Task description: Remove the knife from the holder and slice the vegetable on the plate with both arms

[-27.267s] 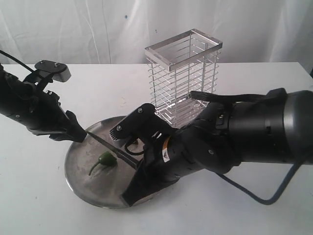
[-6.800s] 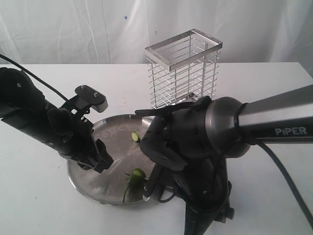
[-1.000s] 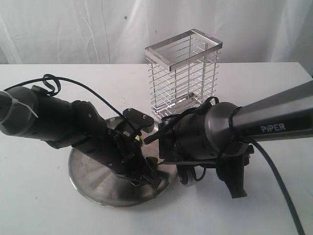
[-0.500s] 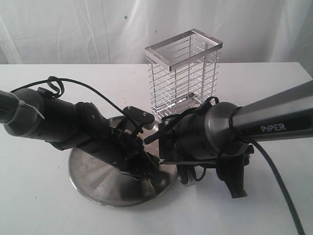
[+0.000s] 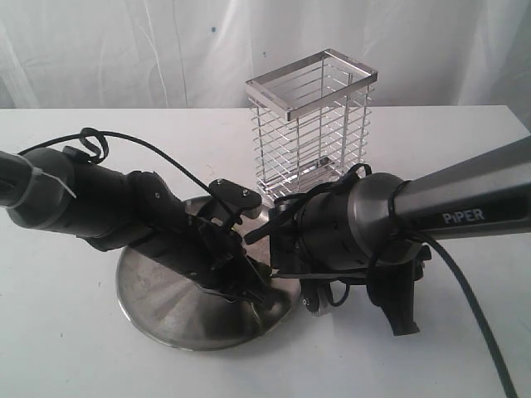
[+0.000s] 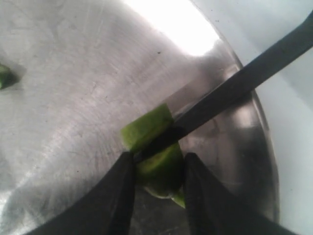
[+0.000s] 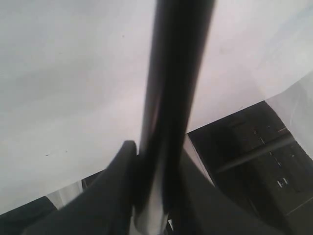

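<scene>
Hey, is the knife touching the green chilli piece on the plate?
Touching. In the left wrist view the knife lies pressed across the chilli piece, green showing on both sides of the blade.

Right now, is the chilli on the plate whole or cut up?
Cut up. One chilli piece sits between the fingers of the left hand under the knife, and a smaller green bit lies apart on the plate.

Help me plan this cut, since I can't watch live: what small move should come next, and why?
Probably press the knife straight down through the chilli. The blade lies across the chilli, the left gripper pinches it from both sides on the plate, and the right gripper grips the handle, so the cut looks set up.
</scene>
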{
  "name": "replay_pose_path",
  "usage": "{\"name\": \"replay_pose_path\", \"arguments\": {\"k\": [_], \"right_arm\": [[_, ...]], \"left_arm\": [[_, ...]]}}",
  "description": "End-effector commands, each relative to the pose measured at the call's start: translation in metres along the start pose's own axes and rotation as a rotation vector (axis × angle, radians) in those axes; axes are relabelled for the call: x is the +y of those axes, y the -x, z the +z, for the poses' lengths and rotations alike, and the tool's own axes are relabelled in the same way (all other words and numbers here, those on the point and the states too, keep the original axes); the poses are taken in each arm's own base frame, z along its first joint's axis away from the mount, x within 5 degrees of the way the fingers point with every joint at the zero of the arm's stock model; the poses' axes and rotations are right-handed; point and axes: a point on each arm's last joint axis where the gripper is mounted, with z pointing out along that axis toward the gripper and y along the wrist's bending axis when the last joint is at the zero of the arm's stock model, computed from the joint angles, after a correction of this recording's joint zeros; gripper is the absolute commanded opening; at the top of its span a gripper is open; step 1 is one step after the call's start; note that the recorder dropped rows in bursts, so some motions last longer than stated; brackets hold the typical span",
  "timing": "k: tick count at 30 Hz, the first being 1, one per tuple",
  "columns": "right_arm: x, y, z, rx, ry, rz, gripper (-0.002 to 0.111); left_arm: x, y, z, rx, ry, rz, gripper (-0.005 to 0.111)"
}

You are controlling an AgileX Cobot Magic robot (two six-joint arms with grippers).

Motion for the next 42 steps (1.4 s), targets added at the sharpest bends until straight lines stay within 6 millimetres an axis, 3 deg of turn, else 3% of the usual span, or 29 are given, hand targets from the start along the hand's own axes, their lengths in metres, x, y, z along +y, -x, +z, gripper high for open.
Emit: {"name": "replay_pose_path", "arguments": {"k": [1, 5, 7, 12, 16, 23, 26, 30, 33, 36, 42], "right_arm": [[-0.001, -0.003, -0.001, 0.006, -0.015, -0.014, 0.000], [-0.001, -0.003, -0.001, 0.006, -0.015, -0.014, 0.000], [-0.001, -0.003, -0.001, 0.006, -0.015, -0.014, 0.000], [-0.009, -0.004, -0.006, -0.002, -0.058, 0.022, 0.000], [-0.027, -0.015, -0.023, -0.062, -0.087, 0.232, 0.000], [-0.023, -0.034, -0.043, -0.152, 0.064, 0.411, 0.000], [-0.017, -0.036, -0.049, -0.181, 0.150, 0.456, 0.000], [-0.010, -0.030, -0.058, -0.236, 0.302, 0.478, 0.000], [-0.015, -0.025, -0.064, -0.275, 0.316, 0.425, 0.000], [-0.024, -0.006, -0.071, -0.308, 0.286, 0.334, 0.000], [-0.033, 0.032, -0.083, -0.364, 0.242, 0.234, 0.000]], "left_arm": [[0.035, -0.015, 0.004, 0.071, 0.018, -0.092, 0.032], [0.077, -0.024, -0.008, 0.110, 0.072, -0.184, 0.032], [0.087, -0.029, -0.012, 0.143, 0.072, -0.198, 0.032], [0.084, -0.029, -0.017, 0.155, 0.061, -0.173, 0.032], [0.080, -0.019, -0.037, 0.116, 0.069, -0.122, 0.034], [0.069, -0.009, -0.067, 0.078, 0.054, -0.070, 0.054], [0.064, -0.004, -0.081, 0.054, 0.054, -0.038, 0.055], [0.059, 0.001, -0.117, 0.012, 0.115, 0.032, 0.055], [0.064, 0.001, -0.140, -0.021, 0.137, -0.001, 0.055], [0.075, -0.001, -0.160, -0.061, 0.173, -0.062, 0.055], [0.076, -0.003, -0.163, -0.053, 0.169, -0.068, 0.055]]}}
